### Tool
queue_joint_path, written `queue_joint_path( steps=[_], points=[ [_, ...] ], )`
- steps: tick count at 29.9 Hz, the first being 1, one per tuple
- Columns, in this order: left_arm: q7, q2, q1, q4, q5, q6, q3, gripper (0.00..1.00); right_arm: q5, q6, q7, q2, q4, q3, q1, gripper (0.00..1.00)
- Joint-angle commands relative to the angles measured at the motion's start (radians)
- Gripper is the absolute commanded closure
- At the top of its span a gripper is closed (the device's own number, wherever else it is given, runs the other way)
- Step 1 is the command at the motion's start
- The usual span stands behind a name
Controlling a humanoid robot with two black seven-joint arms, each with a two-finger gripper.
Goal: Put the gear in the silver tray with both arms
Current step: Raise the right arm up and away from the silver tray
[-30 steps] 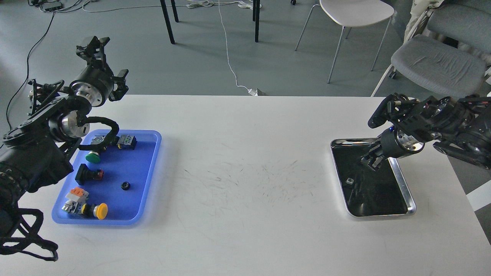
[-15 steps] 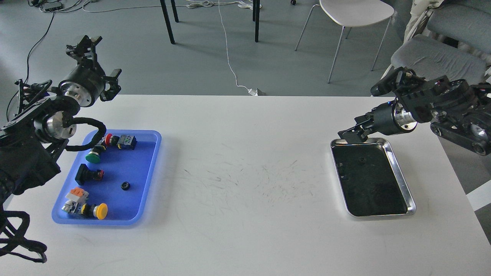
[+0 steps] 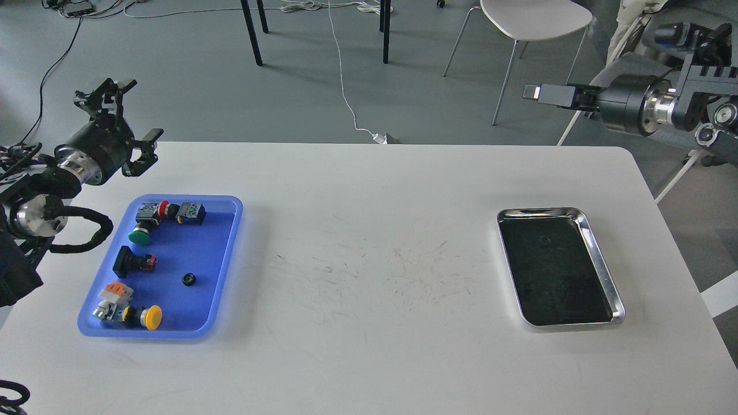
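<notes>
The silver tray is seen flat near the right edge of the white table. A small dark gear can just be made out on its dark bottom, toward the far end. The right gripper is held beyond the far right corner, fingers together and clamped on nothing. The left gripper is raised past the far left corner, fingers apart. A blue tray of push buttons is placed near the left edge.
</notes>
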Motion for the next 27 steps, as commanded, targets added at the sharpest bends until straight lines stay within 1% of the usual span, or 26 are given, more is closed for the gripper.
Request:
queue_joint_path(
  steps=[1,4,5,7,9,10,12,14,17,20,21,24,27],
  points=[
    [-0.008,0.042,0.006,-0.003,0.002,-0.009,0.027,0.01,0.163,-0.006,0.000,-0.042,0.001,0.061,-0.028,0.16],
    [-0.014,0.074,0.013,-0.006,0.008,-0.009,0.035,0.01,0.297,-0.009,0.000,-0.067,0.000,0.069,-0.046,0.16],
    [-0.023,0.083,0.017,-0.004,0.011,-0.009,0.039,0.01,0.323,-0.014,0.000,-0.072,0.000,0.069,-0.048,0.16],
    [-0.056,0.091,0.029,-0.004,0.014,-0.009,0.039,0.01,0.369,-0.025,0.000,-0.082,0.000,0.072,-0.063,0.16],
    [-0.074,0.091,0.043,-0.010,0.027,-0.009,0.044,0.01,0.414,-0.026,0.000,-0.089,0.000,0.074,-0.075,0.16],
    [-0.074,0.095,0.048,-0.024,0.043,-0.009,0.044,0.01,0.441,-0.026,0.000,-0.093,-0.002,0.075,-0.083,0.16],
    [-0.080,0.118,0.049,-0.090,0.086,-0.009,0.042,0.01,0.498,-0.034,0.000,-0.099,-0.008,0.080,-0.095,0.16],
    [-0.103,0.178,0.051,-0.162,0.142,-0.009,0.045,0.01,0.561,-0.051,0.000,-0.099,-0.022,0.081,-0.112,0.16],
    [-0.125,0.213,0.046,-0.197,0.335,-0.009,0.032,0.02,0.631,-0.080,0.000,-0.099,-0.026,0.081,-0.151,0.16],
    [-0.177,0.259,0.048,-0.291,0.468,-0.009,0.027,0.02,0.644,-0.100,0.000,-0.099,-0.023,0.089,-0.184,0.16],
    [-0.186,0.290,0.048,-0.323,0.494,-0.009,0.030,0.02,0.645,-0.103,0.000,-0.099,-0.026,0.098,-0.194,0.16],
    [-0.188,0.348,0.046,-0.423,0.564,-0.009,0.038,0.02,0.647,-0.109,0.000,-0.098,-0.028,0.132,-0.223,0.16],
    [-0.194,0.361,0.045,-0.451,0.650,-0.009,0.024,0.02,0.647,-0.109,0.000,-0.098,-0.029,0.166,-0.246,0.16]
  ],
)
